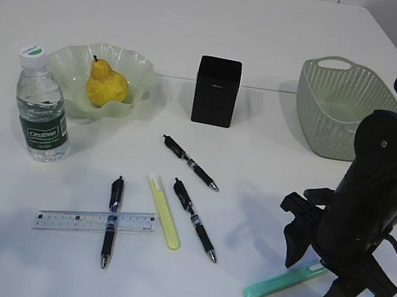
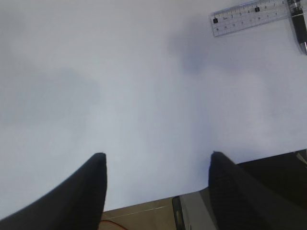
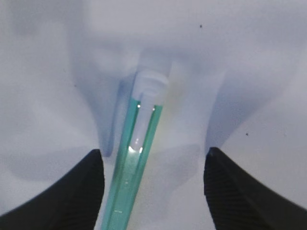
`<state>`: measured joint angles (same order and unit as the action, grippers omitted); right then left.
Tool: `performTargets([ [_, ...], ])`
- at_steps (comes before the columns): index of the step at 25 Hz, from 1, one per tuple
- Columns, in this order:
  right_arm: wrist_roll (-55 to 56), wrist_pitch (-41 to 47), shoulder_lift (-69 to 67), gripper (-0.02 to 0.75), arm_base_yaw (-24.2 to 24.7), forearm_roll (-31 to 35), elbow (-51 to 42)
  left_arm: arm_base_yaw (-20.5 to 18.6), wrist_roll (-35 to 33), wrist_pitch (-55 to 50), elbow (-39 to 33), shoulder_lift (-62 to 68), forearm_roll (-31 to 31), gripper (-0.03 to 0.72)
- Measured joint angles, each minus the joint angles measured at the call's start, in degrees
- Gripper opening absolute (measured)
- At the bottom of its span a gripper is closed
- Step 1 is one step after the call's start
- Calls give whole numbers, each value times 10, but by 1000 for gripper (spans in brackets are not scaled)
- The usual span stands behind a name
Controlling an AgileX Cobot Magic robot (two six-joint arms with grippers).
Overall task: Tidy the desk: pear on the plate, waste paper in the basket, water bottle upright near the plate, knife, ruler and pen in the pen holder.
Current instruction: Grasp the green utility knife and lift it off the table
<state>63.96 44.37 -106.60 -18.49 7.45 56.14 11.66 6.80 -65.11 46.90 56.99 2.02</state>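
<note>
Exterior: pear [image 1: 106, 84] already sits in the plate [image 1: 101, 75], water bottle [image 1: 41, 107] upright just left of it, pen holder [image 1: 216, 90] mid-desk, basket [image 1: 340, 105] far right. Ruler [image 1: 95, 221] lies flat with 1 black pen [image 1: 111, 219] crossing over it; 2 more black pens [image 1: 189, 161] and a yellow knife [image 1: 164, 210] lie loose on the desk [image 1: 227, 24]. Right gripper [image 1: 315, 271] stands over a teal knife [image 1: 284, 281] at the front right, jaws spread, nothing held. Left wrist: left gripper [image 2: 158, 191] wide open over bare desk at its edge, nothing between the jaws; only the ruler's end and a pen tip show at top right. Right wrist: knife runs between the 2 open jaws, closer to the left one, white end pointing away. My read: step in hand is picking up this knife; centre the jaws on the handle, go down to the surface, close across the narrow width so it won't pivot, then drop it upright in the holder. Hidden: the arm covers part of the knife from outside; no waste paper visible anywhere; basket contents unclear; left arm not seen from outside.
</note>
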Motion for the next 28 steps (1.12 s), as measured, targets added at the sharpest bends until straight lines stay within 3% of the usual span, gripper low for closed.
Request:
performTargets([
  [28,-1,-13,-17,512,0,0,1,0,0,0,0,0,0,466],
])
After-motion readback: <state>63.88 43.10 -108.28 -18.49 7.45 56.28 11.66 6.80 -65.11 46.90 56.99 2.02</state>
